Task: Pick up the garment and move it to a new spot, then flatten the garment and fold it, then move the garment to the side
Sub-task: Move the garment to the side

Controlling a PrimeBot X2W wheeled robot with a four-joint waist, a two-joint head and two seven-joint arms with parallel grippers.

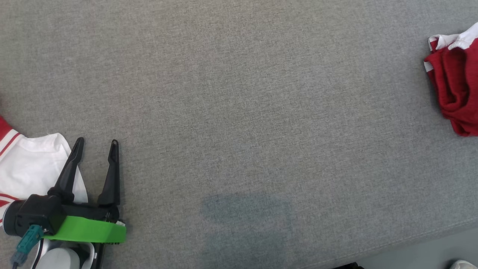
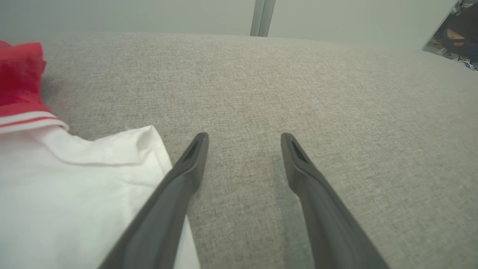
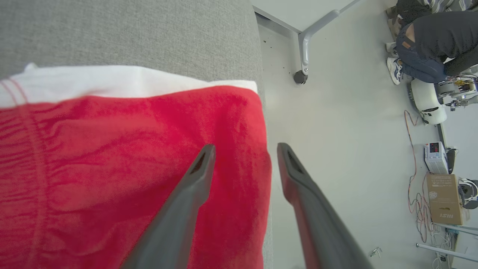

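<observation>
Grey surface (image 1: 239,112): upholstered weave, broad and flat. The red garment (image 1: 455,86) sits as a compact folded bundle at the far right of the head view, partly cut off by the frame. Its long axis runs away from the robot, along the surface's right edge. In the right wrist view the right gripper (image 3: 245,146) hangs directly over it with jaws parted and nothing pinched between them. One finger is above red cloth, the other above the garment's outer edge and the floor (image 3: 336,157) beyond. A white band (image 3: 130,78) marks the garment's far end in that view, and the cloth spreads off to the view's left of the fingers. Whether the fingertips touch the cloth, cannot tell. The left gripper (image 1: 97,142) is low left in the head view, jaws spread wide and empty, well apart from the red garment with the bare surface between them. A white garment (image 1: 33,164) with red stripes lies just beside its left finger, which crosses the cloth's edge. Judgement: the red piece looks folded and set to the side, so the task is at or near its end. The right arm is by far the nearer one. Its next move turns on lifting straight up off the bundle, since a sideways drag toward the floor side could pull the fold off the edge.
</observation>
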